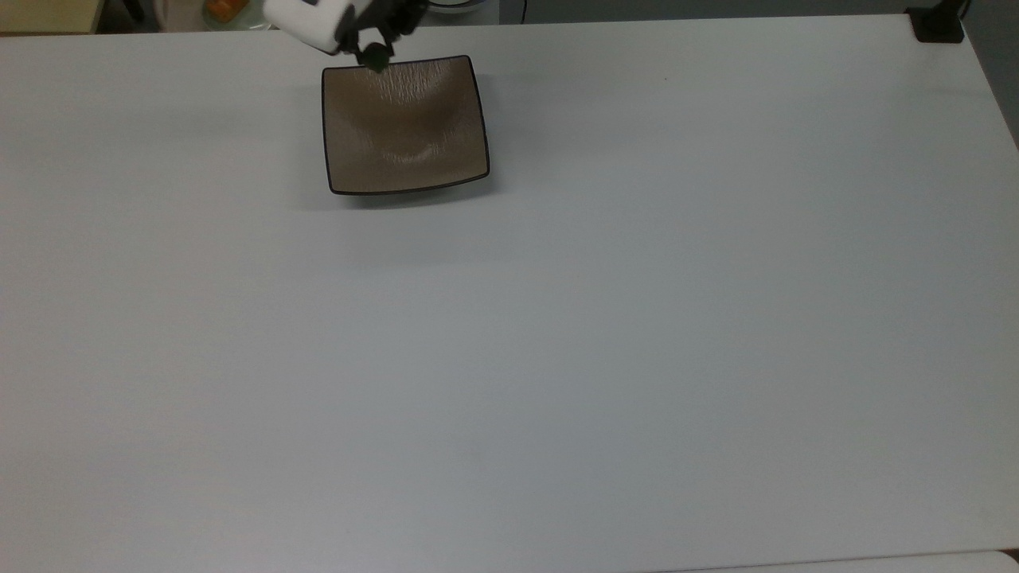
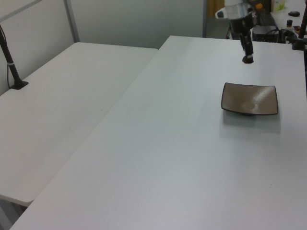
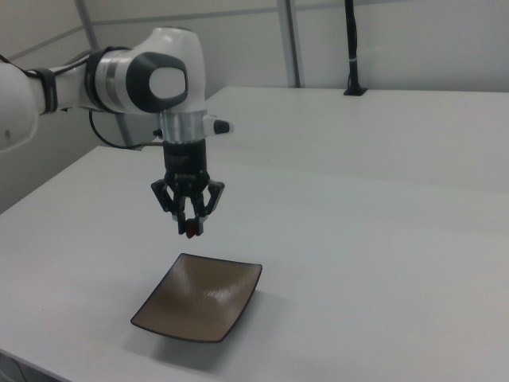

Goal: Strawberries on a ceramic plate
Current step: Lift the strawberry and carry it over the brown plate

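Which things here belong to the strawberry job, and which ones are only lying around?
Part of the job:
- strawberry, held in the gripper
- ceramic plate, bare, below the gripper

Only lying around:
- pale dish with orange food, past the table's far edge in the top view
- black pole mount on the neighbouring table
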You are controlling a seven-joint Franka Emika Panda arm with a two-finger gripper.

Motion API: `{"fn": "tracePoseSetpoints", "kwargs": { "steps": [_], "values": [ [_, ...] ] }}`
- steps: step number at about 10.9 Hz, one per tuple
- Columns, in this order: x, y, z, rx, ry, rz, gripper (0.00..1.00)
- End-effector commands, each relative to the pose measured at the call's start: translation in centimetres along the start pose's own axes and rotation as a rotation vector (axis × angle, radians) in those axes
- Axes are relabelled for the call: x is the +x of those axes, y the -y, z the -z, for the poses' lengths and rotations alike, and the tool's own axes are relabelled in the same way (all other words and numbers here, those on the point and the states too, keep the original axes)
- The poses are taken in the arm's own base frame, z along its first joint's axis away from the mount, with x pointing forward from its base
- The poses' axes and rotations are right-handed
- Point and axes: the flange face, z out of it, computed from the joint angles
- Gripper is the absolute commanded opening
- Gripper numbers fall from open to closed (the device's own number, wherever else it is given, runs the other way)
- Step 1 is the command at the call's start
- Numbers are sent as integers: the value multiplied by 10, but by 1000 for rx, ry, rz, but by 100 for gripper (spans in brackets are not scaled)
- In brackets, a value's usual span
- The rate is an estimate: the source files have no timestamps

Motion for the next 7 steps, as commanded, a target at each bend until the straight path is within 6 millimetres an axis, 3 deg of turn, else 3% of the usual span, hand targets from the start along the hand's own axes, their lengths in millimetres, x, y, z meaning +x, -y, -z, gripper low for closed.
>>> {"fn": "tracePoseSetpoints", "kwargs": {
  "steps": [1,3,7],
  "values": [
    [25,22,-46,32,52,-59,14],
    [36,25,-86,31,56,-89,14],
    [58,21,-138,34,43,-97,15]
  ]
}}
